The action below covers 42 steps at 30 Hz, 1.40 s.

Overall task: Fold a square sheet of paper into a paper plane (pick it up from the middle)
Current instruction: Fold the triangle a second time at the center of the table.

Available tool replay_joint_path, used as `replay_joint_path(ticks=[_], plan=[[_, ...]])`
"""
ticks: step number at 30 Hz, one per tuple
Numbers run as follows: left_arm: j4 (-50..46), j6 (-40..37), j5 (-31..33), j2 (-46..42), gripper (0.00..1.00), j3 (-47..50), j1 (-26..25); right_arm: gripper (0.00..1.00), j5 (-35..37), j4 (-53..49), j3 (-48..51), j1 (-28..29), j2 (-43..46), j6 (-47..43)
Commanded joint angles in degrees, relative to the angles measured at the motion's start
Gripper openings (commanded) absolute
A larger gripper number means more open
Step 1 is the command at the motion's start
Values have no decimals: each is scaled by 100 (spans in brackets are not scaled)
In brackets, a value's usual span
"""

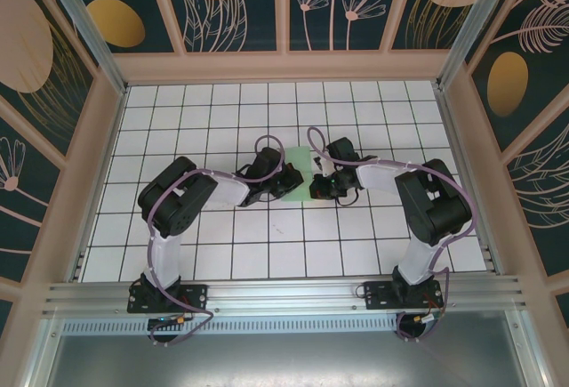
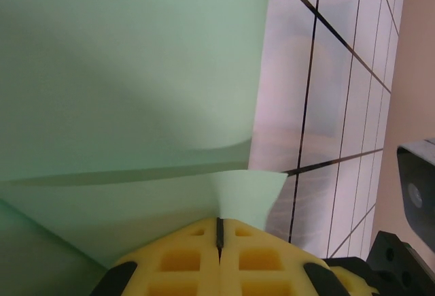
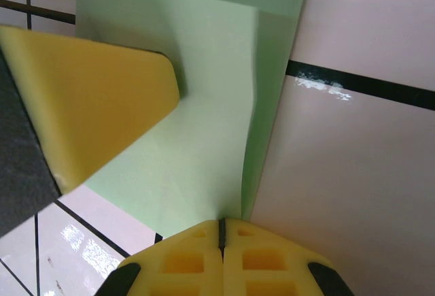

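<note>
A thin pale mint-green square sheet of paper is pinched from both sides. The left gripper clamps it near the middle, the right gripper at three o'clock.

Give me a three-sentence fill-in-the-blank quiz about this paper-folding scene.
1. The white tabletop under the thin pale green paper sheet is ruled with ___ lines.
2. The left gripper has yellow fingertips ___ on the sheet.
3. The right gripper pinches it too, so ___ grippers hold it.
Missing words: black, shut, both.
</note>
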State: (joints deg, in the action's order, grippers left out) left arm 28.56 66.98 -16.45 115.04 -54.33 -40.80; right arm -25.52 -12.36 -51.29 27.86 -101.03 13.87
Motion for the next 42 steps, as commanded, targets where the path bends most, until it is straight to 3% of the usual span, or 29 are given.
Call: replay_joint_path(ticks=[1, 12, 29, 42], plan=[[187, 27, 140, 117, 7, 53, 32, 0, 357, -550, 125, 23, -251, -18], [120, -69, 128, 185, 7, 181, 19, 3, -964, -350, -276, -6, 280, 147], [-120, -139, 184, 213, 7, 94, 19, 3, -712, -407, -353, -41, -577, 35], [-450, -123, 476, 263, 5, 281, 24, 4, -805, -704, 118, -315, -174, -226]])
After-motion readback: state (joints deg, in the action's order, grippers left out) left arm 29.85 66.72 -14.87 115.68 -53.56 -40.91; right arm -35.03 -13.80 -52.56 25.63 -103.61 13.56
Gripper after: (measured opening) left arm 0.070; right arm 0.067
